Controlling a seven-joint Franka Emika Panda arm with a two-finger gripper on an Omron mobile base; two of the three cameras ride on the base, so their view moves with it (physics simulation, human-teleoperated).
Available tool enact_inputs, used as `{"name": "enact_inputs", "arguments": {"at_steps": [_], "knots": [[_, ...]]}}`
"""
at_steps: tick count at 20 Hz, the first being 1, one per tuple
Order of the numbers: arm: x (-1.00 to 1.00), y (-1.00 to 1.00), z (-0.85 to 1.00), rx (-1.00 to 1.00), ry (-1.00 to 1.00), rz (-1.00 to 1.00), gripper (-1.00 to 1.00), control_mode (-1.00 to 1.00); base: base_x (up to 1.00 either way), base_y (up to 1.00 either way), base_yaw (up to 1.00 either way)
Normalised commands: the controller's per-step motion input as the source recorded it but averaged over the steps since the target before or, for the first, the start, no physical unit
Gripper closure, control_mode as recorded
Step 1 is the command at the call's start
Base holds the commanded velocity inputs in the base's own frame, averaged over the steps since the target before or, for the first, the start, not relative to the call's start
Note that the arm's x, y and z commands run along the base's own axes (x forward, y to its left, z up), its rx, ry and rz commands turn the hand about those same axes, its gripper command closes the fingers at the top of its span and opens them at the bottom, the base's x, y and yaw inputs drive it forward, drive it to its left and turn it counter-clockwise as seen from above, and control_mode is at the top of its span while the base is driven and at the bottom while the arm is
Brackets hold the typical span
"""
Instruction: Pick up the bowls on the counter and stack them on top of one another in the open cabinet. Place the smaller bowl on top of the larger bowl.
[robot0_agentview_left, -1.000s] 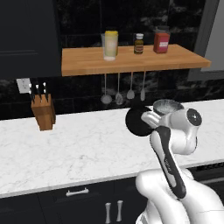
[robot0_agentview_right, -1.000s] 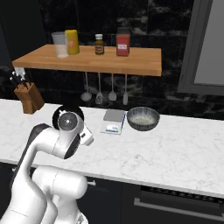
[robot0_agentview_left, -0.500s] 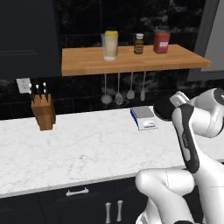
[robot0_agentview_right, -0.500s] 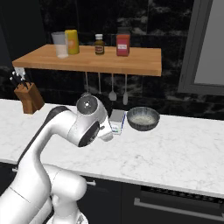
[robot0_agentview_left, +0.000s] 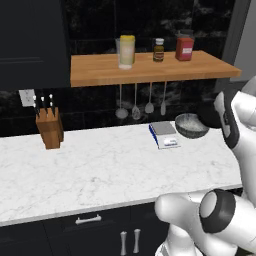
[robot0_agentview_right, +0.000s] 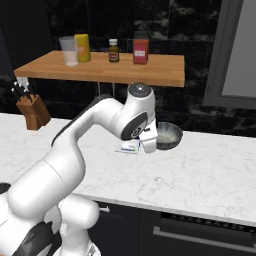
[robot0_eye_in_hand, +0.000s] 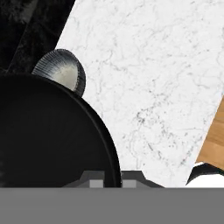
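Note:
The smaller bowl (robot0_eye_in_hand: 48, 135), glossy black, looms large on the left of the hand view, with my gripper (robot0_eye_in_hand: 111, 180) shut on its rim. In the left base view the smaller bowl (robot0_agentview_left: 207, 115) hangs as a dark round shape beside my forearm, just right of the larger bowl. The larger bowl (robot0_agentview_left: 191, 125) (robot0_agentview_right: 168, 135), grey and ribbed, stands on the white marble counter (robot0_agentview_left: 100, 170) near the back wall. In the hand view the larger bowl (robot0_eye_in_hand: 61, 72) peeks out from behind the black one. The open cabinet is out of view.
A small scale (robot0_agentview_left: 164, 135) lies on the counter left of the grey bowl. A knife block (robot0_agentview_left: 49, 129) stands at the far left. Above hangs a wooden shelf (robot0_agentview_left: 150, 70) with jars, and utensils (robot0_agentview_left: 135, 102) hang under it. A grey framed panel (robot0_agentview_right: 240, 50) rises at upper right.
My arm has swung to the right with the black bowl, from over the middle of the counter to beside the grey bowl. The grey bowl and the scale have stayed put.

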Motion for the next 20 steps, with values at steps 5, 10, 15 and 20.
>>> {"name": "enact_inputs", "arguments": {"at_steps": [5,10,15,20], "knots": [[0.41,-0.32,-0.34,0.0,0.05,0.0,1.0,-1.0,0.0,0.0,0.0],[0.7,-0.21,-0.15,0.0,0.02,0.0,1.0,-1.0,0.0,0.0,0.0],[0.43,-0.23,-0.46,0.0,0.0,0.0,1.0,-1.0,0.0,0.0,0.0],[0.44,-0.17,-0.4,0.0,-0.02,0.0,1.0,-1.0,0.0,0.0,0.0]]}}
